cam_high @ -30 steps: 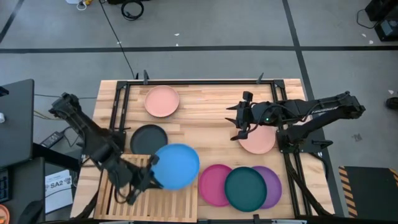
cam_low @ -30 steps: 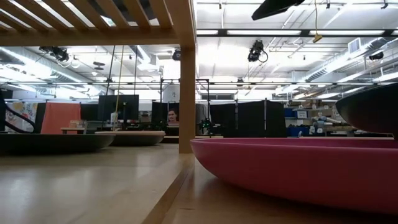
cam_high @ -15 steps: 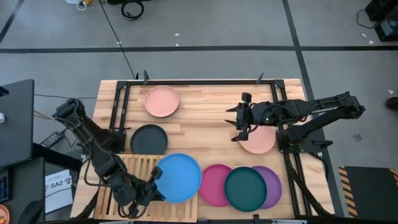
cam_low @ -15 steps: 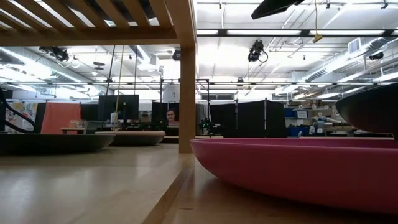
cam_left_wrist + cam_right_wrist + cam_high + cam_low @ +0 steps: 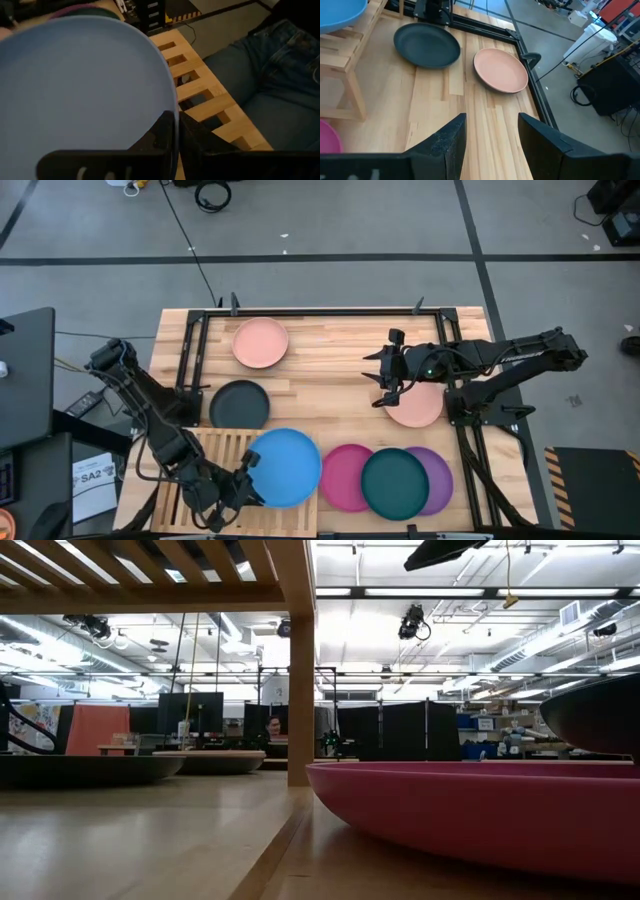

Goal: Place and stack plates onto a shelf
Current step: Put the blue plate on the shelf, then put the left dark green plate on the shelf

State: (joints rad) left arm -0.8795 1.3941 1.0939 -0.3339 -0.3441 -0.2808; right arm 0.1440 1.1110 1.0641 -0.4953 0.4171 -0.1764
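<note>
The blue plate [image 5: 287, 468] is over the right half of the slatted wooden shelf [image 5: 205, 448], reaching past its right edge. My left gripper [image 5: 243, 477] is shut on the plate's left rim. My right gripper [image 5: 385, 392] hangs open over the table next to a salmon plate [image 5: 418, 408] and touches nothing. The black plate [image 5: 240, 404] and the second salmon plate [image 5: 261, 342] lie flat on the tabletop. The magenta [image 5: 342, 476], teal [image 5: 395, 482] and purple [image 5: 438, 480] plates overlap by the near edge. My left gripper pinches the blue plate's rim [image 5: 171, 102] between its two fingers [image 5: 166, 131], one above and one below the edge. It comes at the plate's left side from the table's left. The plate is over the shelf slats [image 5: 200, 87]; I cannot tell whether its underside touches them.
The shelf stands on legs [image 5: 300, 670], raised above the tabletop. A black metal frame [image 5: 300, 311] borders the table's far and side edges. A person's jeans-clad legs [image 5: 272, 75] show past the shelf's near edge. Bare wood lies between the black plate and my right gripper.
My left gripper has moved toward the table's near edge along the shelf, carrying the blue plate with it. The plate now lies nearer the near edge, clear of the black plate. The right arm has kept still.
</note>
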